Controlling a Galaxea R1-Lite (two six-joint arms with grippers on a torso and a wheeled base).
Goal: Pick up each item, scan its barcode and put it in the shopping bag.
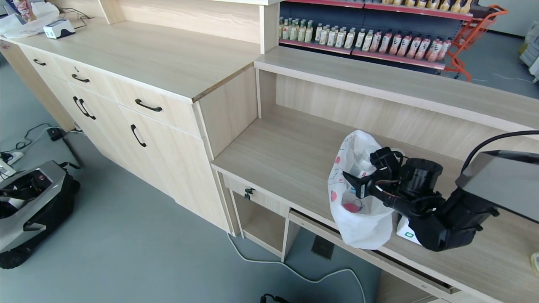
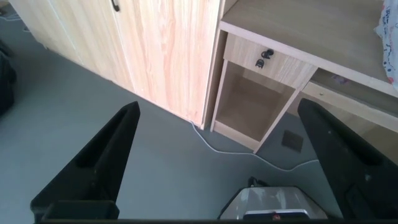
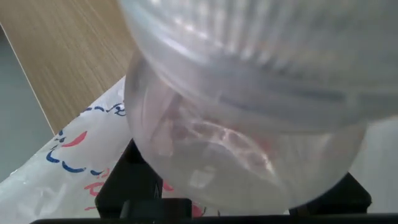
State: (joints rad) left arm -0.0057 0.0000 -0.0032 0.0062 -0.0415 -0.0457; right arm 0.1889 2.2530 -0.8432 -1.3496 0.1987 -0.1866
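Clear plastic container (image 3: 249, 124) is clamped in the right gripper (image 1: 360, 168), right at the mouth of the shopping bag (image 1: 358, 227). See-through wall, with a ribbed band on the end nearest the wrist camera and a smooth rounded body past it, toward the bag. No readable label on the part I can see. Long axis: can't tell, too close to the lens.

Bag is thin white film, crumpled, with red and blue printed shapes. The print is too small to read. It's at 4 o'clock in the head view, on the lower wood-grain table (image 1: 286, 155), and sags over the front edge.

White box (image 1: 405, 232) with a green mark lies on the table at 4 o'clock of the bag, just beside it and partly under the right arm.

Left gripper (image 2: 217, 168) has its fingers wide apart and holds nothing. It hangs over the grey floor (image 2: 62, 106), facing the light wood cabinet (image 2: 168, 56).

Shelf of bottles (image 1: 362, 40) is at 1 o'clock, well behind the table.
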